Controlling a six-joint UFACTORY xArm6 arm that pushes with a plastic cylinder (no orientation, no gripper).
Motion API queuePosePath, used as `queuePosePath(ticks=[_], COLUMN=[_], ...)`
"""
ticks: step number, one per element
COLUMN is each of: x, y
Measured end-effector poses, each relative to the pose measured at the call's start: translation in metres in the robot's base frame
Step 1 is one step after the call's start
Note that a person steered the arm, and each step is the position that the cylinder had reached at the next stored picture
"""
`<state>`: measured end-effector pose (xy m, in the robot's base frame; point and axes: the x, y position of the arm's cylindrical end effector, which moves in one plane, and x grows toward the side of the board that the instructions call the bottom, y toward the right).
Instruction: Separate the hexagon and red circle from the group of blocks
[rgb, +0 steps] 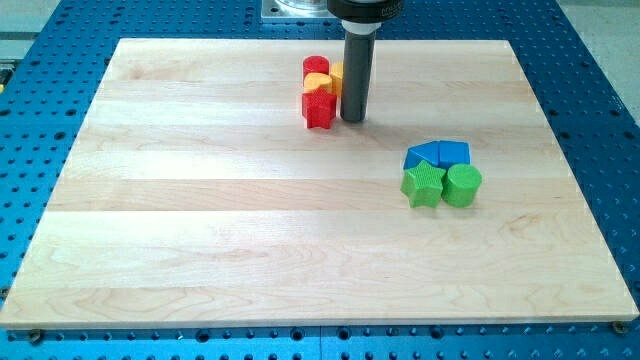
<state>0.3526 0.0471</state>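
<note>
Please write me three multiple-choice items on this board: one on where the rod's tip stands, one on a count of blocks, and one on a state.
1. Where is my tip?
A. Just right of the red star block
B. Between the two green blocks
C. At the board's bottom edge

2. How many green blocks are there?
A. One
B. Two
C. Four

3. How do the blue blocks lie?
A. Scattered apart
B. Stacked on a red block
C. Side by side

Answers:
1 A, the rod ends beside the red and yellow cluster.
2 B, a green star and a green cylinder.
3 C, the blue blocks adjoin above the green pair.
</note>
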Motion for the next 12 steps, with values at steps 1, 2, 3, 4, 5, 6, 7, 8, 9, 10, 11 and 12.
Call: queuePosePath(ticks=[1, 2, 3, 4, 5, 6, 7, 8, 9, 10, 11, 12], x=[0.0, -0.004, -0.008, -0.021, -0.075, -0.107, -0.113, -0.113, -0.094, -0.072, -0.072, -0.09], y=[0.0, -0.015, -0.012, 0.053, 0.056, 0.03, -0.011, -0.059, -0.096, -0.083, -0.08, -0.068])
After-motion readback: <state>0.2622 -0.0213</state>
